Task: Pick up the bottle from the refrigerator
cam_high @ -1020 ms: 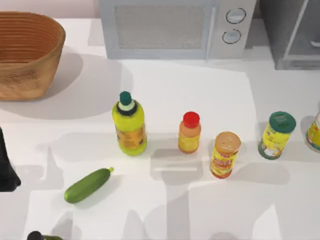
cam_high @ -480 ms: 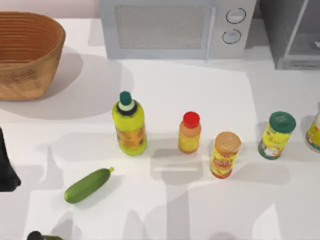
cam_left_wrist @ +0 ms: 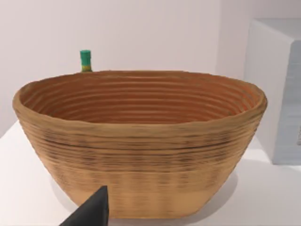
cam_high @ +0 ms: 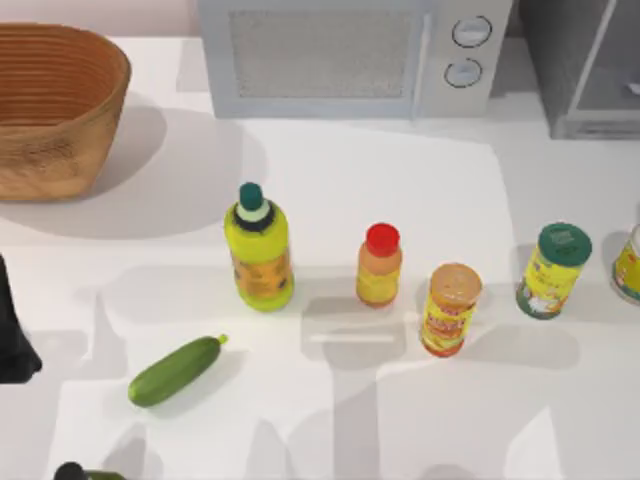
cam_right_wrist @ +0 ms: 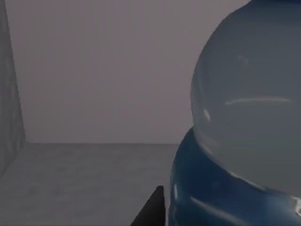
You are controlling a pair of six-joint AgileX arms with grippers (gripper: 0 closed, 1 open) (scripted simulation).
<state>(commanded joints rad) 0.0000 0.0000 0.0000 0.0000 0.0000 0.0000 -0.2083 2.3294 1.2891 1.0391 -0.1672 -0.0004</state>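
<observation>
In the right wrist view the bottle (cam_right_wrist: 244, 136), pale above and deep blue below, looms at the right of the frame inside the grey refrigerator (cam_right_wrist: 94, 94), its cap cut off. One dark fingertip (cam_right_wrist: 153, 209) of the right gripper shows at the bottom edge just beside the bottle's blue base; whether the fingers are spread or closed on it cannot be told. In the top view the left arm (cam_high: 12, 335) sits parked at the left edge, its grip likewise hard to judge. Near the bottom lies a cucumber (cam_high: 176, 370). Mid-frame stand a yellow-green bottle (cam_high: 259, 250), an orange bottle (cam_high: 379, 265) and two labelled canisters (cam_high: 450, 310) (cam_high: 553, 270), their label writing too blurred to read. At the top sit the basket (cam_high: 60, 110), microwave (cam_high: 340, 55) and the refrigerator's corner at the upper right.
</observation>
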